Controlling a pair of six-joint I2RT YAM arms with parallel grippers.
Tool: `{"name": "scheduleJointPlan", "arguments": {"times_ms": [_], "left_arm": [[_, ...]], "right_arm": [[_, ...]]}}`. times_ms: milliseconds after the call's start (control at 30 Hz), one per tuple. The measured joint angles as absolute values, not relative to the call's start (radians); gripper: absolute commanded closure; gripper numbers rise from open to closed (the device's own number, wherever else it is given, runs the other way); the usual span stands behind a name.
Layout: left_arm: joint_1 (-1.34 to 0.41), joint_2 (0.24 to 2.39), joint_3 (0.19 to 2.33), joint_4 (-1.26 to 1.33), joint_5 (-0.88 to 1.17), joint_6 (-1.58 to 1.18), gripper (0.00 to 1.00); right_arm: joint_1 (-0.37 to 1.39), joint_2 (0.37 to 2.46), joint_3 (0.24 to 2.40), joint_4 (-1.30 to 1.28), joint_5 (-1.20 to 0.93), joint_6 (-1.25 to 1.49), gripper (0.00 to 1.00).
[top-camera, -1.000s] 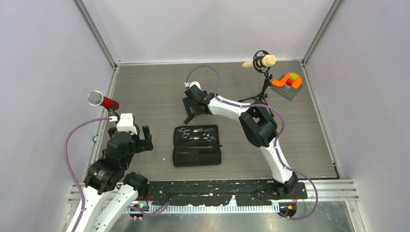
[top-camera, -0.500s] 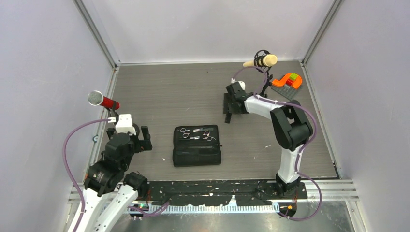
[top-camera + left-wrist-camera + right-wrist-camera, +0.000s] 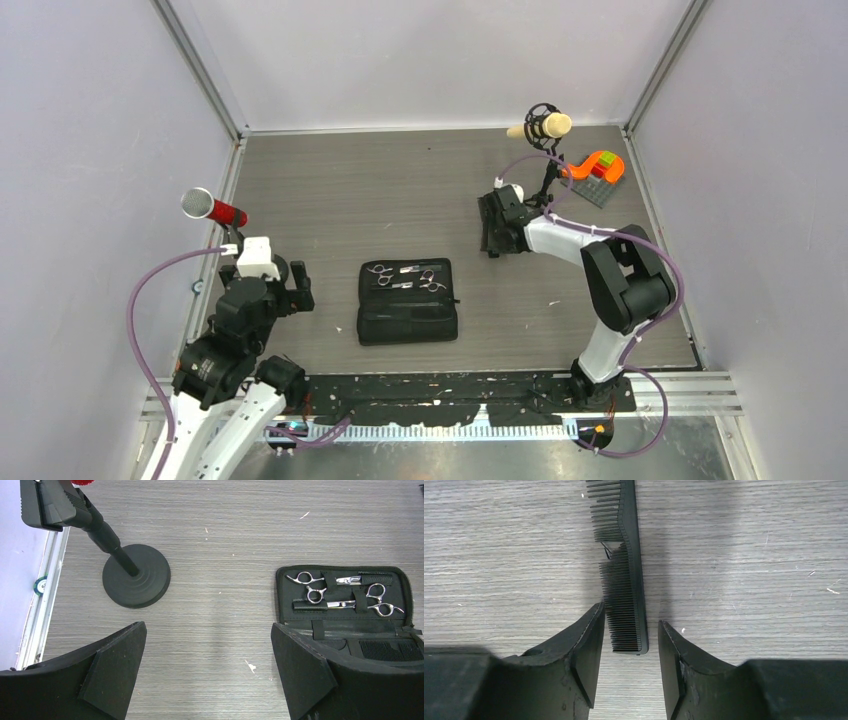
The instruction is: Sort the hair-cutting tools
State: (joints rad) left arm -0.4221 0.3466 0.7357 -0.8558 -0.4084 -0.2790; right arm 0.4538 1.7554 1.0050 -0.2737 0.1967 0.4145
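A black comb (image 3: pixel 623 570) lies flat on the table, and its near end sits between my right gripper's (image 3: pixel 629 615) fingertips with a gap on each side. The jaws stand partly narrowed and open, touching nothing. In the top view this gripper (image 3: pixel 493 232) hangs right of the open black case (image 3: pixel 407 318) and hides the comb. Two silver scissors (image 3: pixel 307 582) (image 3: pixel 380 602) are strapped into the case's upper half, and a second comb (image 3: pixel 387 650) sits in its lower pocket. My left gripper (image 3: pixel 208 627) is wide open and empty over bare table left of the case.
A red microphone (image 3: pixel 212 208) on a round black base (image 3: pixel 136 576) stands at the far left. A beige microphone on a tripod (image 3: pixel 540 128) stands behind my right gripper. Orange and green blocks on a grey plate (image 3: pixel 595 170) lie at the back right. Walls close in three sides.
My right arm has swung right, from beside the case's upper left corner to the right half of the table, and its jaws have narrowed. The left arm has stayed put.
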Motion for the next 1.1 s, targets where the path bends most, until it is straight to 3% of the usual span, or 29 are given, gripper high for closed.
{"name": "scheduleJointPlan", "arguments": {"times_ms": [300, 600, 867, 1100], "left_arm": [[-0.422, 0.336, 0.734, -0.853, -0.408, -0.278, 0.0], [-0.419, 0.327, 0.734, -0.85, -0.408, -0.276, 0.0], [-0.418, 0.307, 0.732, -0.849, -0.408, -0.275, 0.0], [-0.418, 0.305, 0.73, -0.849, -0.401, -0.275, 0.0]], "right_arm": [[0.453, 1.777, 1.052, -0.335, 0.182, 0.4, 0.51], [0.453, 1.85, 1.163, -0.443, 0.151, 0.342, 0.54], [0.452, 1.889, 1.22, -0.503, 0.101, 0.273, 0.77], [0.471, 1.808, 1.123, -0.508, 0.065, 0.268, 0.86]]}}
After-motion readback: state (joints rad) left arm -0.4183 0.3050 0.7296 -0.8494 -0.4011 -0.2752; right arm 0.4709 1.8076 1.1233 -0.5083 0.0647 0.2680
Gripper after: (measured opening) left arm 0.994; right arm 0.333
